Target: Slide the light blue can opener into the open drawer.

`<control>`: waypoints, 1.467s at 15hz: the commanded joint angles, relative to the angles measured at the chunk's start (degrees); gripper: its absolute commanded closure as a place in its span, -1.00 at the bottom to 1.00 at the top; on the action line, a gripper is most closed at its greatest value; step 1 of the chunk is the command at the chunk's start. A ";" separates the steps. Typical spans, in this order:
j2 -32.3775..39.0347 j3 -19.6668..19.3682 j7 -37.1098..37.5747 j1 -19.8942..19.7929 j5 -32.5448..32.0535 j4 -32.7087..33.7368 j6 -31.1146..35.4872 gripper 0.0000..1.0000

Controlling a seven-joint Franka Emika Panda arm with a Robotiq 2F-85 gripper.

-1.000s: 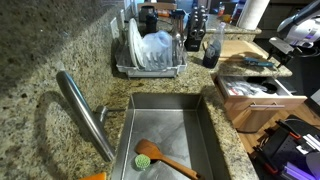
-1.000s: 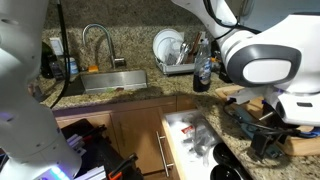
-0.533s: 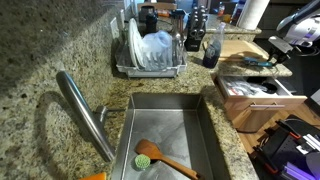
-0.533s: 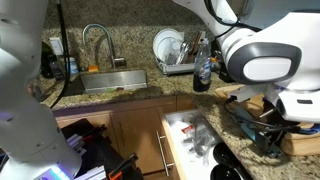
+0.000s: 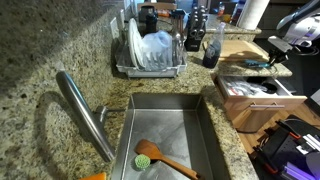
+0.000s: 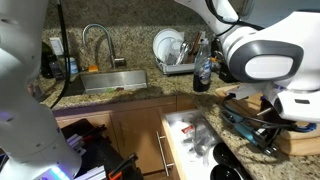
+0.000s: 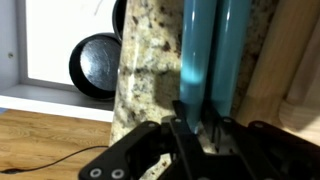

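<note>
The light blue can opener (image 7: 196, 50) lies on the granite counter by the wooden board, its two teal handles pointing away from me in the wrist view. It shows as a small teal strip in both exterior views (image 5: 257, 62) (image 6: 243, 123). My gripper (image 7: 195, 128) is shut, its black fingers pinched on one of the opener's teal handles. In an exterior view the gripper (image 6: 268, 135) hangs low over the counter. The drawer (image 5: 262, 110) stands pulled open below the counter edge, its white inner tray holding utensils, and its front and bar handle (image 6: 162, 152) show too.
A steel sink with a wooden spatula (image 5: 150, 156) and a green scrubber, and a faucet (image 5: 85, 112) lie to one side. A dish rack with plates (image 5: 150, 50), a dark bottle (image 5: 212, 45) and a wooden cutting board (image 5: 240, 46) stand on the counter. A black pan (image 7: 95, 65) lies below the counter edge.
The jaws have closed from wide open to shut on one of the can opener's handles. The arm has barely moved, and the opener's teal handles now show more plainly in an exterior view.
</note>
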 commanded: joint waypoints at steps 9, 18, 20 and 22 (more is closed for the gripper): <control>0.23 -1.59 6.84 3.62 -16.62 1.97 -21.97 0.88; -0.50 -1.47 8.45 3.89 -20.28 0.63 -18.01 -0.25; -3.42 -2.30 9.17 6.39 -23.66 -2.16 -11.44 -0.54; -5.74 -2.89 9.94 8.46 -27.24 -4.14 -5.86 -0.80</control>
